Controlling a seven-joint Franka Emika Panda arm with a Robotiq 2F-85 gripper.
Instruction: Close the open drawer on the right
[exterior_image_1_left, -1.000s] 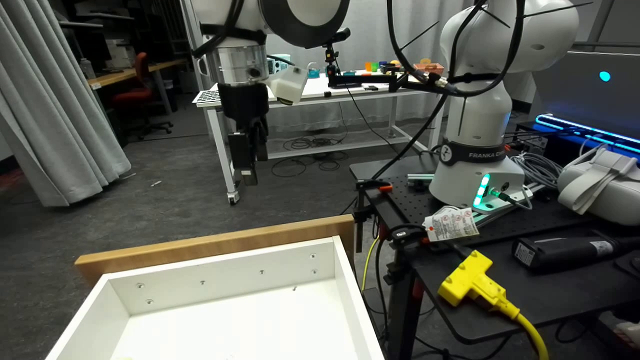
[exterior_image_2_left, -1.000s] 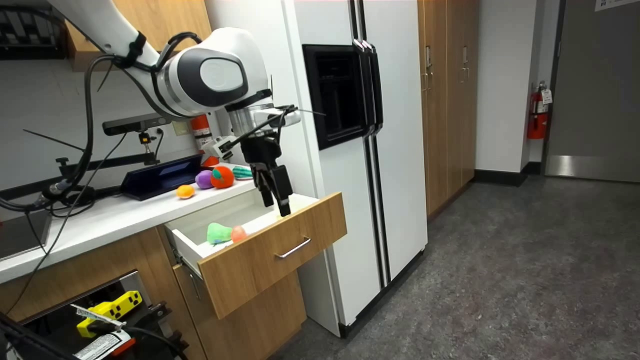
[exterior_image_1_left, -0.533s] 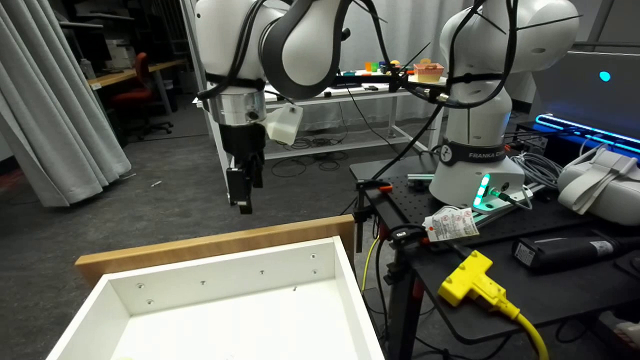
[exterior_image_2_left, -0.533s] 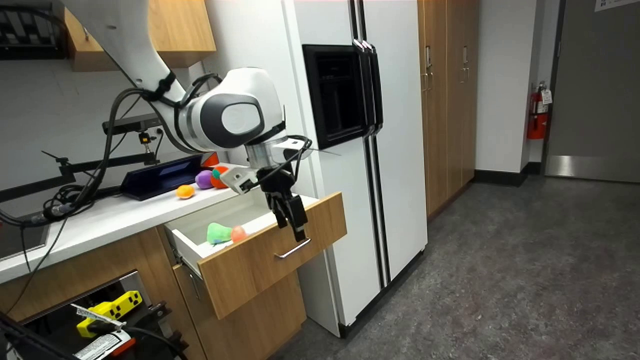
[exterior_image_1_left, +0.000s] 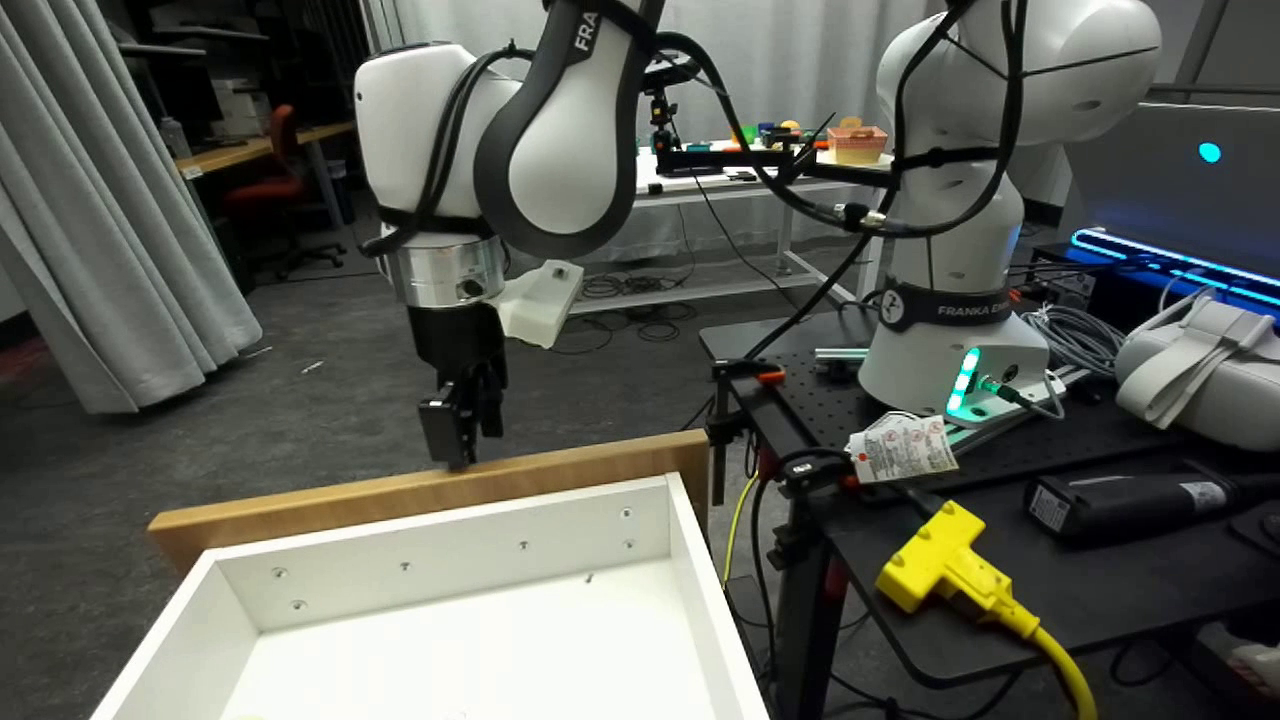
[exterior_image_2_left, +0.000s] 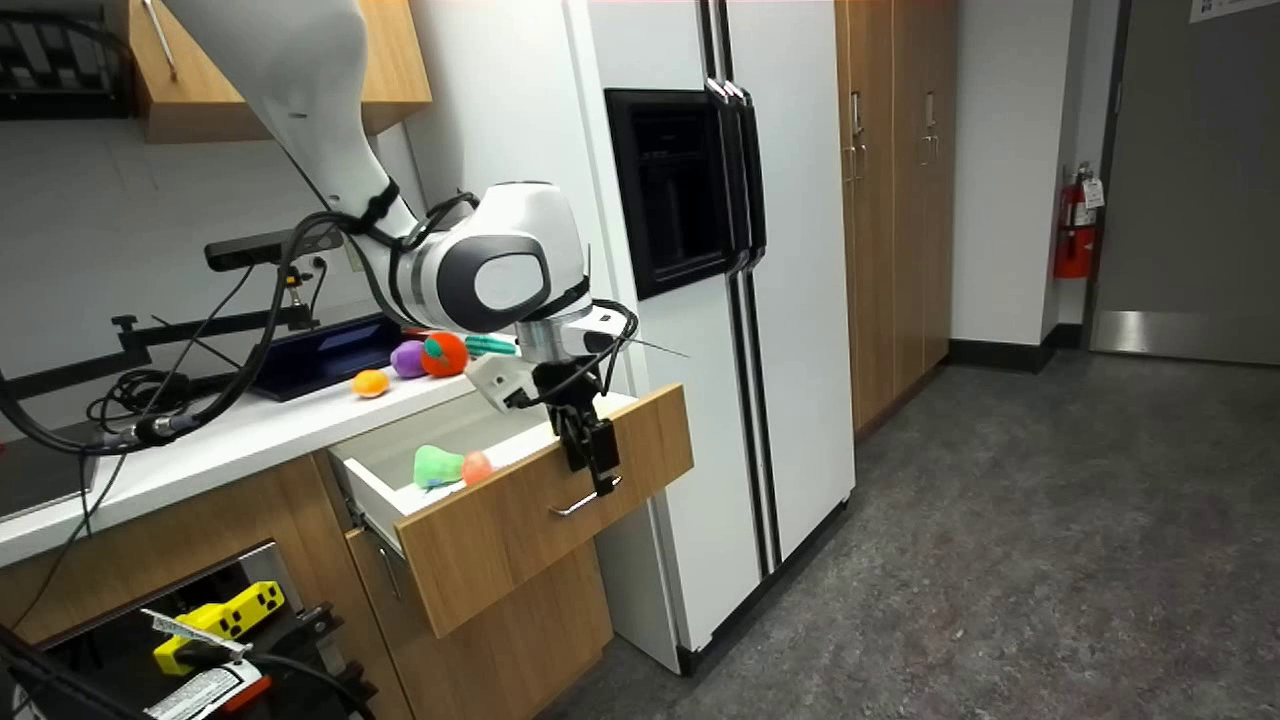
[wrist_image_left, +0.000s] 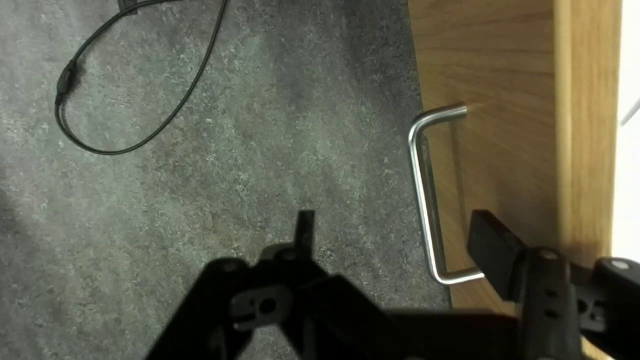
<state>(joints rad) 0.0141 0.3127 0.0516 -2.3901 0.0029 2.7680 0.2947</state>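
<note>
The drawer stands open; its tan wood front (exterior_image_2_left: 500, 550) and white inner wall (exterior_image_1_left: 460, 545) show in the exterior views, and its top edge (wrist_image_left: 590, 125) in the wrist view. A silver bar handle (wrist_image_left: 422, 195) is on the front; it also shows in an exterior view (exterior_image_2_left: 575, 507). My gripper (wrist_image_left: 395, 217) is open and empty, pointing down just outside the drawer front. In the wrist view one finger is on the floor side of the handle and one overlaps its lower end. The gripper also shows in both exterior views (exterior_image_1_left: 462, 440) (exterior_image_2_left: 592, 470). Whether it touches anything, I cannot tell.
A green toy (exterior_image_2_left: 437, 466) and an orange one (exterior_image_2_left: 476, 467) lie in the drawer. A white fridge (exterior_image_2_left: 800, 400) stands beside it. The white counter (exterior_image_2_left: 250, 430) holds toy fruit. A black cart (exterior_image_1_left: 1050, 590) with a yellow power splitter (exterior_image_1_left: 935, 560) is near the drawer.
My gripper has come down and a little sideways towards the fridge, just outside the drawer front, to near the handle. The drawer has not moved.
</note>
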